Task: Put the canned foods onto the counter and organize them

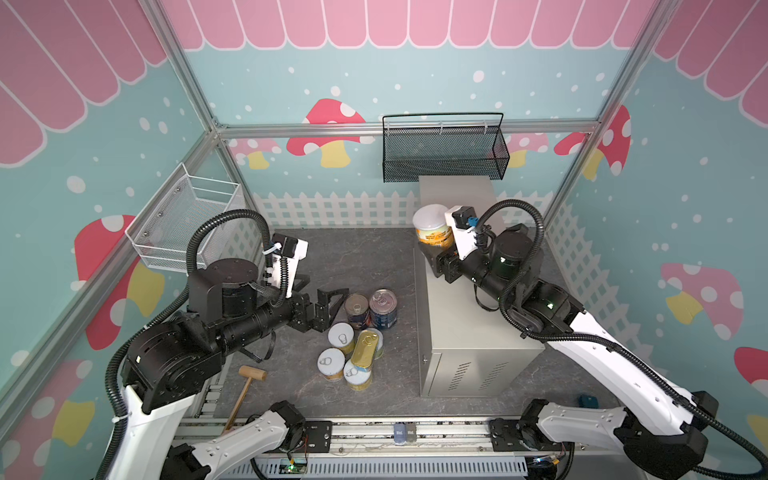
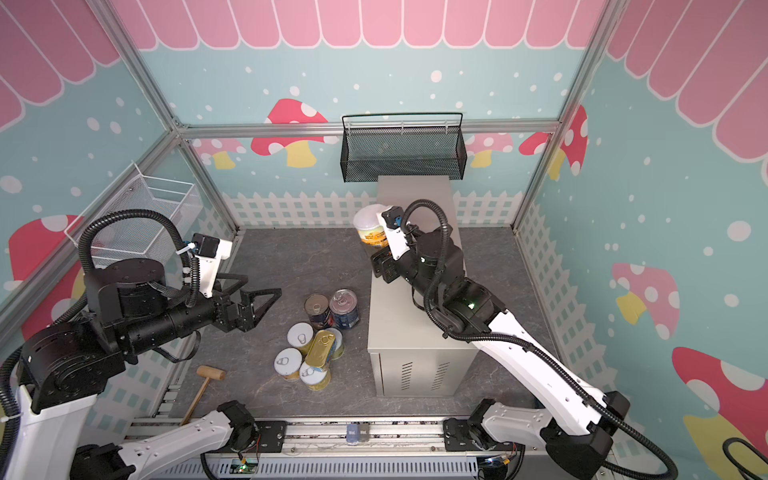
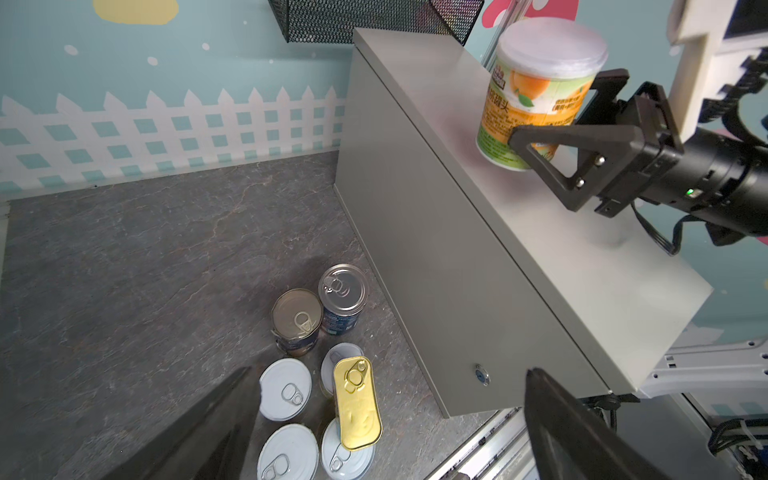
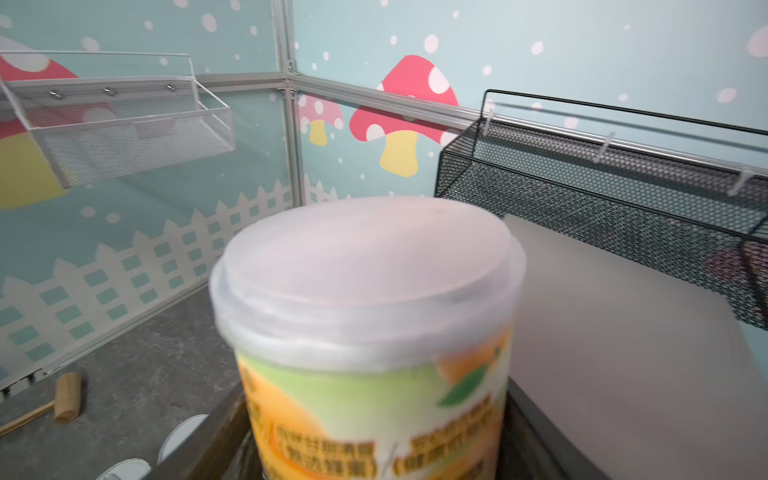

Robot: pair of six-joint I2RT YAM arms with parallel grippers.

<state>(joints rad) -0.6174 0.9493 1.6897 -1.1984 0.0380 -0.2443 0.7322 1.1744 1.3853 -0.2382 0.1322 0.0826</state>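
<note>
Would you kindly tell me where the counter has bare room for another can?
Bare: the counter top behind the orange-labelled can toward the black basket, and its near end. Crowded: the floor cans beside it.

The counter [image 1: 478,324] is bare in front; black mesh basket [image 1: 444,156] overhangs its far end.

Teal walls [image 1: 415,70], dotted white and printed with red and pink mushrooms [image 1: 324,114], are enclosing a dark grey, stone-patterned bench [image 1: 353,257] on three sides. A pink scalloped awning print [image 1: 374,25] is running along their tops, and a white picket-fence print [image 1: 332,210] is lining the bench's far and side edges. Silver aluminium rails [image 1: 257,132] are framing the corners. A black mesh basket [image 1: 444,153] is hanging on the back rail, and a white wire basket [image 1: 166,224] is hanging on the left wall. Soft, even light is falling everywhere.
</note>
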